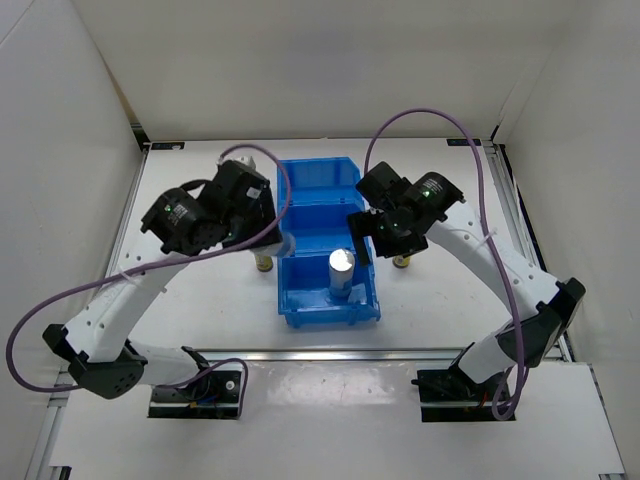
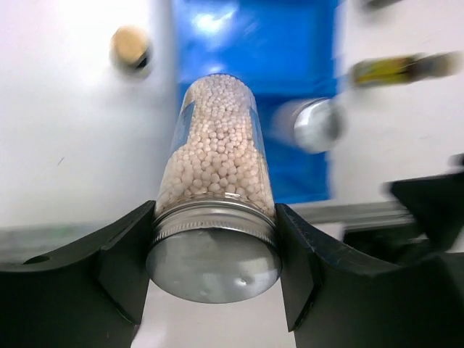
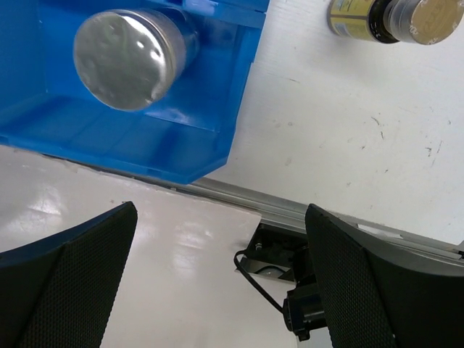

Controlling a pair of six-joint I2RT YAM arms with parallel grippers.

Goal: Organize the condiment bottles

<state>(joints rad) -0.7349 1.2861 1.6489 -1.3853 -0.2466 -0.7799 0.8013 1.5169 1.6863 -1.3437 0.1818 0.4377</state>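
My left gripper [image 2: 214, 239] is shut on a tall silver-topped cylinder [image 2: 216, 167] full of white beads, its fingers [image 2: 123, 261] pressed against both sides of the lid. From above, this gripper [image 1: 283, 243] hangs at the left wall of the blue bin [image 1: 318, 180]. A second silver-topped cylinder [image 1: 341, 265] [image 3: 127, 58] [image 2: 315, 125] stands in the bin's near compartment. My right gripper [image 3: 217, 290] [image 1: 360, 240] is open and holds nothing, just right of that cylinder. A jar with a pale lid [image 3: 406, 18] [image 1: 402, 260] stands right of the bin. Another jar [image 1: 263, 262] [image 2: 130, 47] stands left of it. A slim yellow bottle [image 2: 395, 69] appears blurred.
The blue bin [image 3: 145, 138] [image 2: 254, 43] sits mid-table with three compartments. A metal rail [image 1: 330, 352] runs along the near edge of the table. White walls enclose the table on the left, back and right. Purple cables loop above both arms.
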